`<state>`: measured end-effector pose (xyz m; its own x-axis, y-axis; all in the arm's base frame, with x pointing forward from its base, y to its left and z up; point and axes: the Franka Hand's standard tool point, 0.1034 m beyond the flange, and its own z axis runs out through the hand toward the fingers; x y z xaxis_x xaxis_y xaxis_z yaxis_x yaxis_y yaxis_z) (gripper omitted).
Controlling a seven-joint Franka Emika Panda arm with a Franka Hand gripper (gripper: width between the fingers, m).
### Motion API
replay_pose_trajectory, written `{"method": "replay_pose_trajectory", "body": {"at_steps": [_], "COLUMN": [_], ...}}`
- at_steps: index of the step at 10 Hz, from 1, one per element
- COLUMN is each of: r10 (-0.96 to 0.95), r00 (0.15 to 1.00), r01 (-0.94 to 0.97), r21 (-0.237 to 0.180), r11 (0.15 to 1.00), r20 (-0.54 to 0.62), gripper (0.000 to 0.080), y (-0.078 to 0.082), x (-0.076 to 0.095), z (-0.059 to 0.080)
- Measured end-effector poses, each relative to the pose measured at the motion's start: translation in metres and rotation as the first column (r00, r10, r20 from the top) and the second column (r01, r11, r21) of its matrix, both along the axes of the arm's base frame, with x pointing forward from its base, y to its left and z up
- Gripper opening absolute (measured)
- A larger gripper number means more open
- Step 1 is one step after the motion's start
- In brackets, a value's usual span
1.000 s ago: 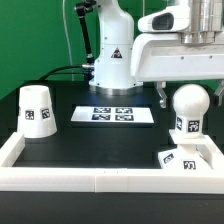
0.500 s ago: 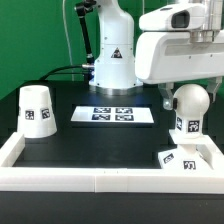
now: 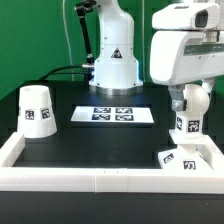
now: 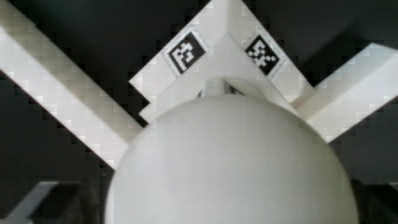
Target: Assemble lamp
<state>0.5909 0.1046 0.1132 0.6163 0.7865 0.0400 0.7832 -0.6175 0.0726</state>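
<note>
The black bench (image 3: 100, 140) carries everything inside a white rim (image 3: 90, 178). My wrist housing (image 3: 190, 45) hangs over the exterior view's right. The marker board (image 3: 112, 114) lies flat mid-bench. The shade (image 3: 37, 108) stands upright at the exterior view's left, well apart from the rest. The bulb (image 3: 189, 114) stands upright directly under my pincer (image 3: 184, 94). The base (image 3: 185, 158) sits near the bulb, in the rim's corner. I cannot tell whether my pincer is spread or pinching the bulb.

White glossy arm (image 3: 190, 45) w/ rounded casings, black triangle sticker (image 3: 116, 56) on base seg., black cables (image 3: 62, 71) alongside.
</note>
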Motion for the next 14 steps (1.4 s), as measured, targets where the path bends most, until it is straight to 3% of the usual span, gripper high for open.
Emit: {"method": "replay_pose_trajectory", "body": {"at_steps": [4, 5, 8, 11, 14], "r10": [0.126, 0.123, 0.087, -0.200, -0.472], "r00": [0.992, 0.992, 0.996, 0.980, 0.881], "r01": [-0.126, -0.123, -0.088, 0.200, 0.472], "r21": [-0.048, -0.048, -0.044, -0.014, 0.014], "r11": [0.991, 0.991, 0.995, 0.980, 0.881], "r20": [-0.004, -0.004, -0.002, 0.010, 0.014], "gripper": [0.0698, 0.0576, 0.0577, 0.0577, 0.0578], "y": [-0.0007, -0.0014, -0.0032, -0.0046, -0.0029], "x": [-0.0009, -0.0007, -0.0006, -0.0001, -0.0003], "z": [-0.0025, -0.0025, -0.0026, -0.0025, -0.0024]}}
